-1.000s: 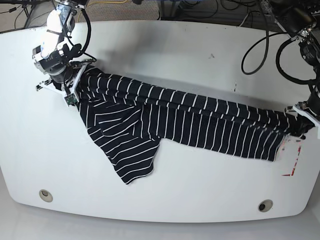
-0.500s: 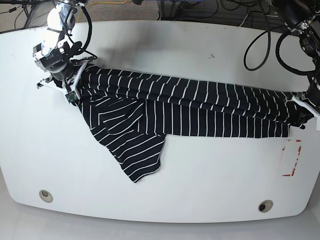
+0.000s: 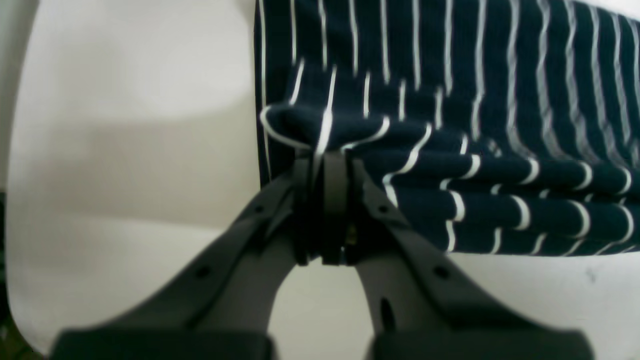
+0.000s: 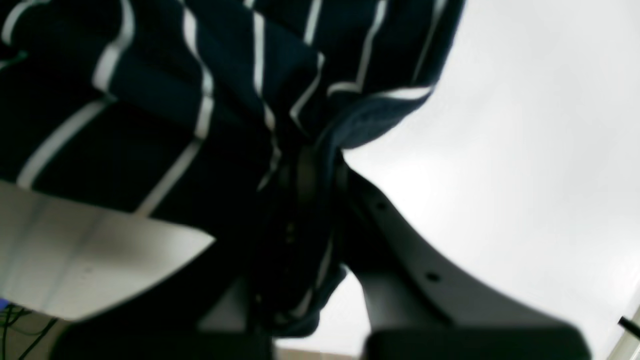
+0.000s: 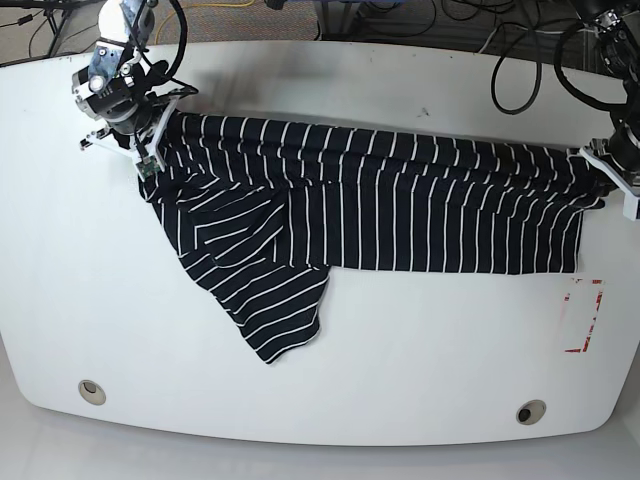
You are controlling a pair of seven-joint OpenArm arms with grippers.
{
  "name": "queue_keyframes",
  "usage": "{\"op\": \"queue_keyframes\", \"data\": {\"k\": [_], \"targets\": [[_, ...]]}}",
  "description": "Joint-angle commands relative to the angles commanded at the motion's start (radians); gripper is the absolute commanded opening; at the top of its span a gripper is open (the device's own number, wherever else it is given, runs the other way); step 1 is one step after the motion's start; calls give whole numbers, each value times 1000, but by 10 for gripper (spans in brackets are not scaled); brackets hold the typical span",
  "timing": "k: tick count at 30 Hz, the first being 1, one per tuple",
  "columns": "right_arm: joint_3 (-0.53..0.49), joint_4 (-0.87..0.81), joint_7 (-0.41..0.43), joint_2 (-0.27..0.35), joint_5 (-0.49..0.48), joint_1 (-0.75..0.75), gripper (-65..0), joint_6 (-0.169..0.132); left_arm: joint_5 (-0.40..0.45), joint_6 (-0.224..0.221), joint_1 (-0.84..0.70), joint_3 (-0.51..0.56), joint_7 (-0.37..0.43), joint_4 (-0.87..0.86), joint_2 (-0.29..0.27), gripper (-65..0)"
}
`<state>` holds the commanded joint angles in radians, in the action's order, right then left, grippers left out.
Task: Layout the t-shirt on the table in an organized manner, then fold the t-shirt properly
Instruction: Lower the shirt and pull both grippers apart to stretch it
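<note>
A: Which way does the t-shirt (image 5: 370,205) run?

B: Its long axis is strung between the 2 claws across the bench (image 5: 330,380). Seen from the base camera, the right claw (image 5: 152,148) has one end and the left claw (image 5: 597,185) the other, so each is at its own end and neither is nearer the middle.

A: And the claws themselves?

B: Both are clamped narrow on cloth. From the left wrist, that claw (image 3: 327,165) pinches a bunched fold of t-shirt (image 3: 450,125), and the rest spreads away ahead of it and to one side. The right claw (image 4: 310,165) also bites gathered t-shirt (image 4: 165,95), though that view is dark and blurred, so I'd only say probably a hem or shoulder.

A: What hangs loose?

B: A flap droops toward the near bench edge, closer to the right claw.
</note>
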<state>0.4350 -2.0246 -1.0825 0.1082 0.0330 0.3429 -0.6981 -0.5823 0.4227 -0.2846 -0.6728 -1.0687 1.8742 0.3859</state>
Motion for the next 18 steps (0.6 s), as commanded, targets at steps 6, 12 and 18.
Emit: {"op": "queue_keyframes", "data": {"k": [6,12,18], "targets": [[2,0,0,-18,0,23,-358,0,-2,0,-72,5,-2,0,0,-581],[2,-2,0,-28,-9,32,-87,0,5,0,-114,44,-2,0,5,-283],[2,-12,0,-37,-9,2,-22,0,-2,0,-121,44,-20,6,6,-236]]}}
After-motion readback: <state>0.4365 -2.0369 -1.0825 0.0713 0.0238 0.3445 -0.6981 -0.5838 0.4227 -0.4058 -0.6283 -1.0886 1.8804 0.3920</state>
